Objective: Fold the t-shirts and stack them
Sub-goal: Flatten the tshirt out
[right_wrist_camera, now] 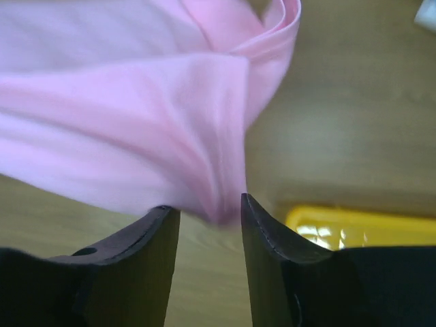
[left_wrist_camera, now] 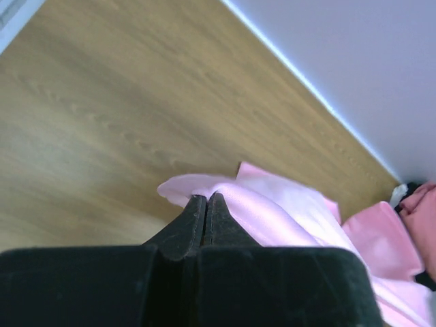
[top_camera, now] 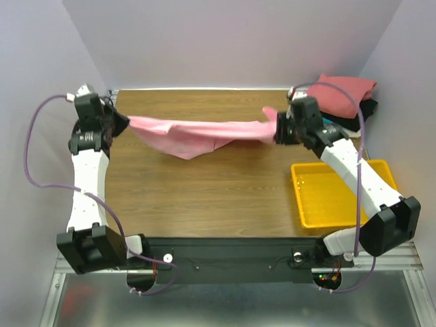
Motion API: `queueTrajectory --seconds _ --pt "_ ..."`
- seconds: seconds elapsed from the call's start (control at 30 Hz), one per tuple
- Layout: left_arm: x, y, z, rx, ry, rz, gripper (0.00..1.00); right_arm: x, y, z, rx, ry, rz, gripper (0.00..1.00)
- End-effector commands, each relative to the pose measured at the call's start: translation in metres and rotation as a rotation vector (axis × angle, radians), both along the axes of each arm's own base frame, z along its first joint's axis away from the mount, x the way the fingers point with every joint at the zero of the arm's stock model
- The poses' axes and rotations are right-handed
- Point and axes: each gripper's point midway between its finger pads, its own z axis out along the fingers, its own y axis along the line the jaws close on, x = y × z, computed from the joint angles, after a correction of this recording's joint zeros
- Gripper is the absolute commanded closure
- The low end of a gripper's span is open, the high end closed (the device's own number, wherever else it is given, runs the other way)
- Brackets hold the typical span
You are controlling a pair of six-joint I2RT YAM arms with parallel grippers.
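Note:
The light pink t-shirt (top_camera: 197,133) hangs stretched above the table between both grippers, sagging to a point in the middle. My left gripper (top_camera: 121,122) is at the back left, shut on one end of the shirt; in the left wrist view its tips (left_wrist_camera: 206,197) pinch a fold of the pink cloth (left_wrist_camera: 286,211). My right gripper (top_camera: 278,129) is at the back right. Its jaws (right_wrist_camera: 208,204) stand apart, with a blurred bunch of the pink cloth (right_wrist_camera: 136,122) at the tips and not clamped. More t-shirts lie piled at the back right corner: dusty red (top_camera: 347,92) over black (top_camera: 368,109).
A yellow plastic tray (top_camera: 334,194) sits on the wooden table at the right, just under the right forearm, and also shows in the right wrist view (right_wrist_camera: 361,228). A bit of teal cloth (top_camera: 330,122) peeks out beside the pile. Walls close in the back and sides.

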Motion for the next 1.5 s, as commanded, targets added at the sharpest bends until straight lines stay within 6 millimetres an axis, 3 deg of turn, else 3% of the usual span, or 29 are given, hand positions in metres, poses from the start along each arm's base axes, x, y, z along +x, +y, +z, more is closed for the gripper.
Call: queueTrajectory --seconds 0.0,0.07,0.17,0.33,0.6,0.7,0.87,1.23,1.47 --pt "-0.032 -0.009 -0.047 0.004 0.073 -0.049 1.00 -0.062 -0.012 -0.082 -0.021 0.276 0.015 0.39" --pt "-0.047 -0.012 -0.071 0.003 0.123 -0.063 1.00 -0.079 -0.018 -0.095 -0.013 0.313 -0.011 0.24" --pt "-0.057 -0.013 -0.086 0.008 0.157 -0.069 1.00 -0.077 -0.022 -0.094 -0.023 0.303 -0.039 0.16" --pt "-0.064 -0.017 -0.103 -0.006 0.189 -0.086 1.00 -0.054 -0.013 -0.106 -0.035 0.353 -0.057 0.15" --pt "-0.072 -0.017 -0.112 0.008 0.215 -0.090 1.00 -0.032 0.033 -0.138 0.115 0.412 0.052 0.21" --pt "-0.074 -0.018 -0.118 0.003 0.229 -0.096 1.00 -0.013 0.043 -0.143 0.124 0.387 0.080 0.23" --pt "-0.076 -0.020 -0.124 -0.011 0.236 -0.100 1.00 0.008 0.055 -0.159 0.110 0.395 0.126 0.32" --pt "-0.077 -0.017 -0.129 0.001 0.258 -0.089 1.00 0.049 0.075 -0.200 0.096 0.431 0.152 0.34" --pt "-0.075 -0.014 -0.131 0.017 0.271 -0.087 1.00 0.060 0.084 -0.204 0.118 0.428 0.174 0.40"
